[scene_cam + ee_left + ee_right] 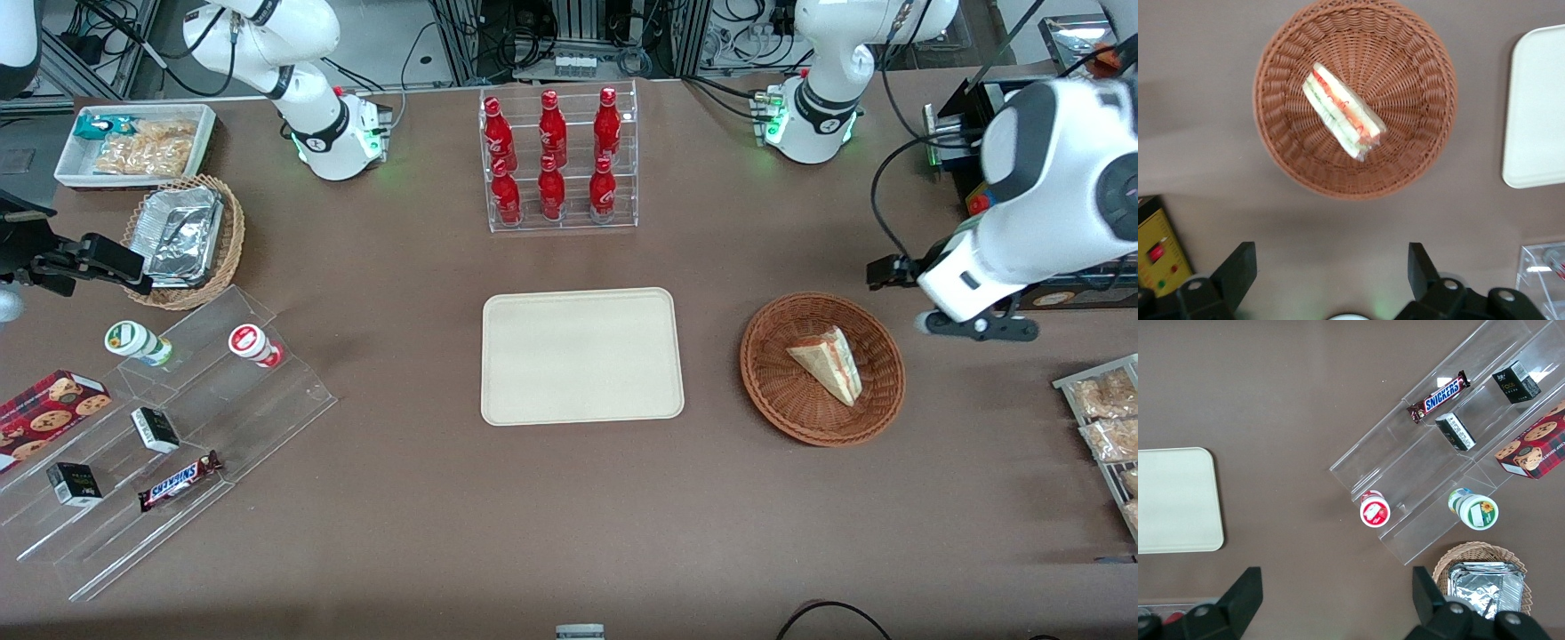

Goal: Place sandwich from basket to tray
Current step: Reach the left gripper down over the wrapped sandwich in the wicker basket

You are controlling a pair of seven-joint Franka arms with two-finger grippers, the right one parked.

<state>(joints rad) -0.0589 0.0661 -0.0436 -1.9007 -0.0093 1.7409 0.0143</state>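
The sandwich (pixel 829 363) is lying on its side in the basket (pixel 822 421), filling edge showing in the left wrist view. The tray (pixel 582 356) is sitting bare on the table (pixel 569 533) beside the basket, toward the parked arm's end. The gripper (pixel 1331 267) is hovering above the table near the basket's rim, jaws spread wide and holding nothing; they are visible in the front view

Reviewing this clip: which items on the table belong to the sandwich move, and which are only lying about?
Job: sandwich, lying in the basket; tray, bare; the left arm's hand, open above the table beside the basket.

Lying about: red bottles in a clear rack; Snickers bar; foil containers; cookie box.
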